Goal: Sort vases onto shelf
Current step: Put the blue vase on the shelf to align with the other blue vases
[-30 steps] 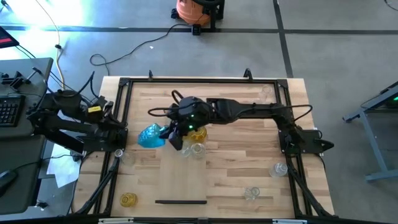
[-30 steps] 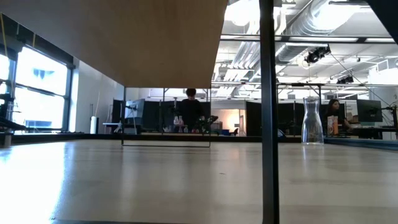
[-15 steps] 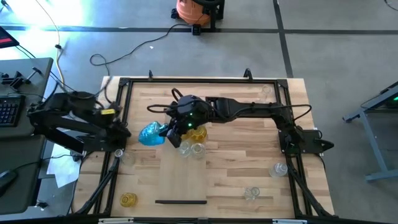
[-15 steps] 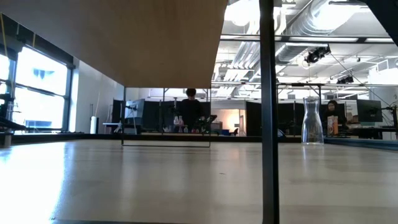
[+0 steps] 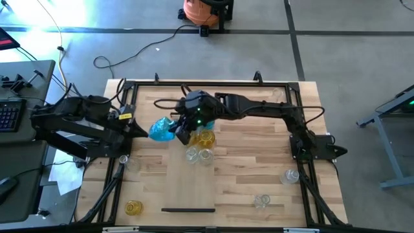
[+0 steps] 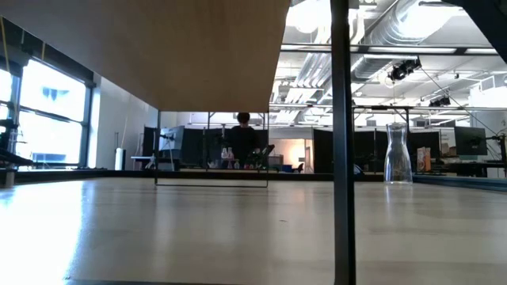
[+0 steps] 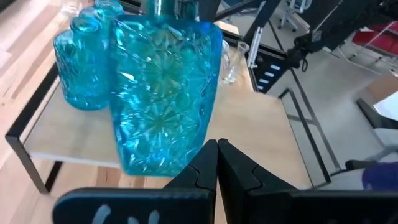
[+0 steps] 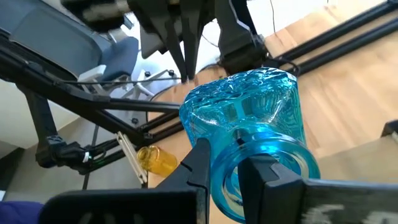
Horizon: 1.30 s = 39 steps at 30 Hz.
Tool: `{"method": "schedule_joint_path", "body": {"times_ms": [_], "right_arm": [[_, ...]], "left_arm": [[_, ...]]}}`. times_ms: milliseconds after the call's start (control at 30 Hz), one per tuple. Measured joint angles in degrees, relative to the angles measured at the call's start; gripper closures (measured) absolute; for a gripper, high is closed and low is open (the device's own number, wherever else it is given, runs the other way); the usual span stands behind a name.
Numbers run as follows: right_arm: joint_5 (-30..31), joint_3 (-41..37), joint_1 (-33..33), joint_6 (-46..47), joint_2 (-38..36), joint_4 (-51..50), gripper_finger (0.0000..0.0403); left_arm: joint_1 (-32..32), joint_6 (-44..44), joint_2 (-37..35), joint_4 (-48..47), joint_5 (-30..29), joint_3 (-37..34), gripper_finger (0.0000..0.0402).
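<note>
My right gripper [image 5: 183, 131] reaches in from the table's right and is shut on a large blue cut-glass vase [image 5: 162, 129], held over the left part of the shelf [image 5: 187, 184]. My left gripper [image 7: 216, 163] is shut, its tips close by this vase's base [image 7: 163, 163]. A smaller blue vase [image 7: 81, 62] stands on the shelf behind it. Two yellow vases [image 5: 206, 138] and two clear vases [image 5: 198, 155] stand on their bases on the shelf, beside the right gripper. My right gripper holds the blue vase at its mouth rim [image 8: 229, 163]. One finger [image 8: 200, 169] lies outside the neck and the other [image 8: 264, 180] seems to sit in the mouth. The fingers slant down from the table's right. The vase is tilted, base toward the left arm. My left gripper: whether its shut tips touch the vase's base, I cannot tell.
Loose vases stand on the table: clear ones at the right [image 5: 291, 176], near right [image 5: 262, 202] and left [image 5: 132, 162], a yellow one at the near left [image 5: 134, 207]. A black frame [image 5: 129, 87] rims the table. The shelf's post [image 6: 341, 142] crosses the low view.
My left gripper has come toward the table's right, up to the blue vase, rolling a little and staying shut. My right gripper has carried the blue vase a little toward the table's far edge, still shut on it.
</note>
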Motion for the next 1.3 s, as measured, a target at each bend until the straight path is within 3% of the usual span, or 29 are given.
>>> {"method": "schedule_joint_path", "body": {"times_ms": [233,900,1100,1300], "right_arm": [[-3.35,0.09,-1.56,-1.54,-0.1,-1.1,0.0381],[-3.45,0.04,-2.76,-5.86,-0.1,-6.33,0.0381],[-3.81,0.0,-3.13,-5.51,-0.1,-7.22,0.0364],[-3.37,-0.02,-3.16,-5.81,-0.07,-6.59,0.0379]], "left_arm": [[-0.02,0.12,4.64,1.84,-1.74,0.0,0.0401],[-0.04,1.6,14.92,6.55,-5.43,0.0,0.0401],[0.0,1.62,17.3,7.12,-5.89,0.0,0.0401],[-0.04,2.99,18.77,8.44,-5.53,0.0,0.0401]]}}
